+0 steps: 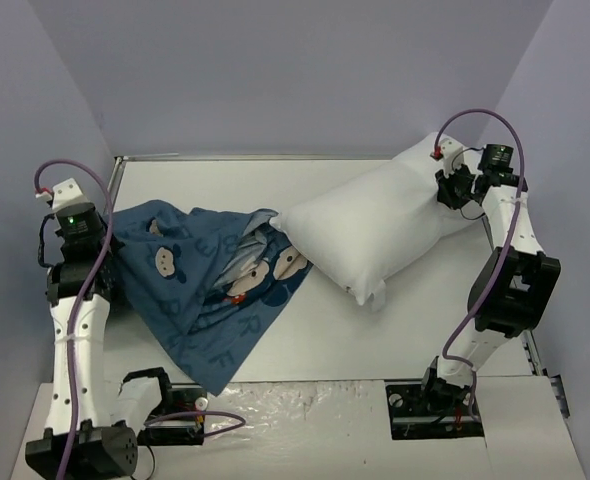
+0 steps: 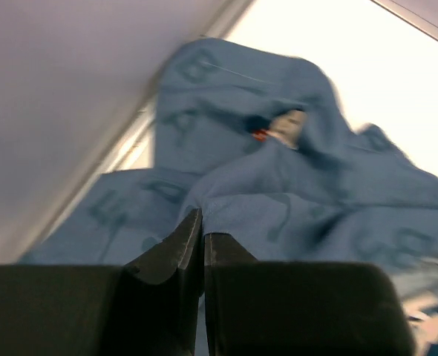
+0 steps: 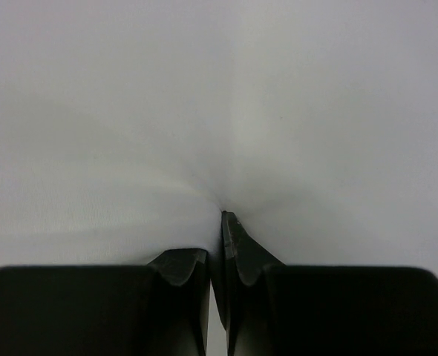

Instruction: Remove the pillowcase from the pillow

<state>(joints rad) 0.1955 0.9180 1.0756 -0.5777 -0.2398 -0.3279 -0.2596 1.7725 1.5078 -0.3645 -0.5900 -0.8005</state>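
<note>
The teal-blue pillowcase (image 1: 200, 290) lies crumpled on the left of the table, printed with letters and mouse faces. The white pillow (image 1: 375, 225) lies bare to its right, slanting toward the back right; only its near left corner touches the case's open end. My left gripper (image 1: 107, 240) is shut on a fold at the pillowcase's left edge; the left wrist view shows the jaws closed on blue fabric (image 2: 278, 215). My right gripper (image 1: 447, 190) is shut on the pillow's far right end; white fabric (image 3: 204, 111) puckers between its jaws.
The white table (image 1: 305, 340) has raised rims at the back and right. Grey walls close in on the left, back and right. Both arm bases and loose cables sit at the near edge.
</note>
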